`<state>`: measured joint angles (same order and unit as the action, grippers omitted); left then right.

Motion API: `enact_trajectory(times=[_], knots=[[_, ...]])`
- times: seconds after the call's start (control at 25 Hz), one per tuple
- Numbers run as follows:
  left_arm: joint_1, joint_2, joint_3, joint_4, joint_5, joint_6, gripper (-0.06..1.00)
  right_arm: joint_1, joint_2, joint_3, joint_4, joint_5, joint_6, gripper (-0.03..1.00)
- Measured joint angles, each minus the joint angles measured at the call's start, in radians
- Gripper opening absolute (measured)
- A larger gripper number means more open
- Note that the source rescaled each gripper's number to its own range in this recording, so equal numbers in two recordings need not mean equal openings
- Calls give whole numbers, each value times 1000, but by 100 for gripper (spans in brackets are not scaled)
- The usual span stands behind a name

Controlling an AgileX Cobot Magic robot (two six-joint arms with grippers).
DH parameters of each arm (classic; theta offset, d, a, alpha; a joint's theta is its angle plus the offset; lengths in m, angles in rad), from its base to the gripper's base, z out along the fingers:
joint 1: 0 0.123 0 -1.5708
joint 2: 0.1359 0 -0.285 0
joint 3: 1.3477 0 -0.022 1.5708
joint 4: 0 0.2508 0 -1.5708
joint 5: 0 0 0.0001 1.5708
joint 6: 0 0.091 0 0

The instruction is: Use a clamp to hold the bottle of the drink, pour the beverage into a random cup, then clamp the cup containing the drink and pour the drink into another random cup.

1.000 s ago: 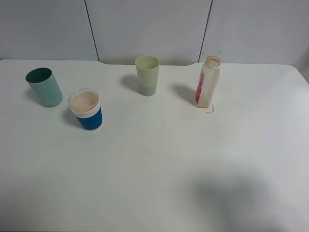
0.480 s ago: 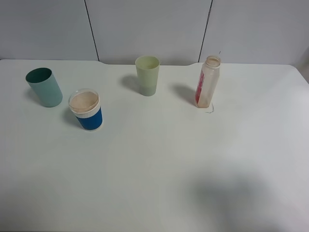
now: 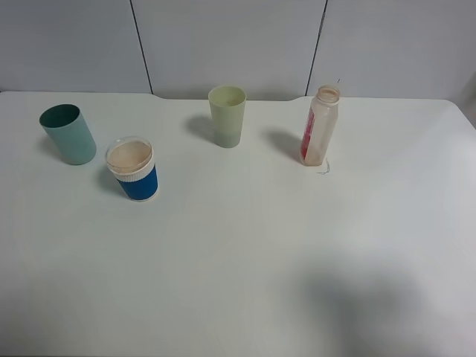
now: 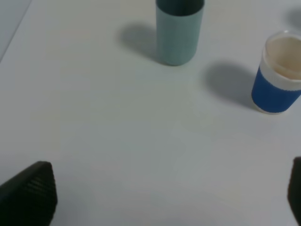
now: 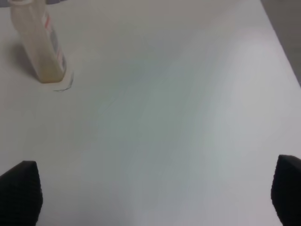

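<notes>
The bottle (image 3: 320, 126), translucent with a red label, stands upright at the back right of the white table (image 3: 245, 245); the right wrist view shows the bottle (image 5: 37, 47) too. The pale yellow-green cup (image 3: 227, 117) stands at the back centre. The blue cup (image 3: 134, 172) with a white band stands front left, its inside tan; the beverage cannot be made out for sure. Neither arm shows in the high view. My left gripper (image 4: 162, 197) is open, well short of the blue cup (image 4: 277, 77). My right gripper (image 5: 153, 193) is open, far from the bottle.
A dark teal tumbler (image 3: 68, 135) stands at the far left, behind the blue cup, and shows as the teal tumbler (image 4: 178, 30) in the left wrist view. A grey panelled wall (image 3: 238, 44) runs behind the table. A small pen mark (image 3: 323, 169) lies by the bottle's base.
</notes>
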<state>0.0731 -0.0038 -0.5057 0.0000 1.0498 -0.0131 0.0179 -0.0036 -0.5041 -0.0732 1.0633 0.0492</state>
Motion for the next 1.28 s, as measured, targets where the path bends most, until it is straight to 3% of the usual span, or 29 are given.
enact_trajectory(times=[0.16,1.28], knots=[[0,0,0,0,0,0,100,-43,0,0,0,0,0,98],[0,0,0,0,0,0,100,-43,0,0,0,0,0,98]])
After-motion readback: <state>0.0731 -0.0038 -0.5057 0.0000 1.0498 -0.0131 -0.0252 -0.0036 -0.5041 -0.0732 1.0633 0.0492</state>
